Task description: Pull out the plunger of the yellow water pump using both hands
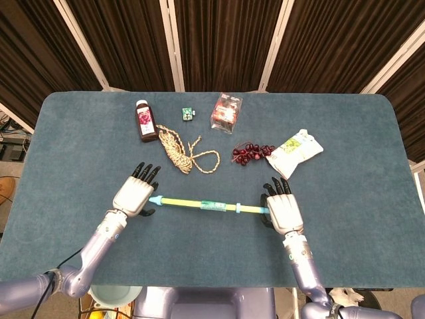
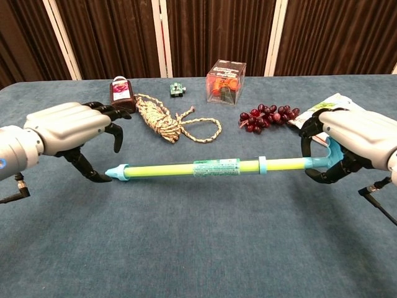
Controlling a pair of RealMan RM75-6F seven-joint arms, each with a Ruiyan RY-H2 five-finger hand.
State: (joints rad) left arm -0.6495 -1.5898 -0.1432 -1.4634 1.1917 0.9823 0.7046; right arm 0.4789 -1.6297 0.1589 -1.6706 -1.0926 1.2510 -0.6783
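Observation:
The yellow water pump [image 1: 199,203] [image 2: 205,167] is a long yellow-green tube with a light blue nozzle at its left end and a light blue handle at its right end. It hangs level just above the blue table. My right hand [image 1: 283,210] [image 2: 353,138] grips the handle [image 2: 327,156]. My left hand [image 1: 135,196] [image 2: 68,127] hovers over the nozzle tip [image 2: 116,173] with its fingers spread and curved, holding nothing.
At the back lie a dark red bottle [image 1: 145,120], a coiled rope [image 1: 180,151], a small green item [image 1: 188,113], a clear box [image 1: 226,112], red grapes [image 1: 250,153] and a white snack bag [image 1: 295,151].

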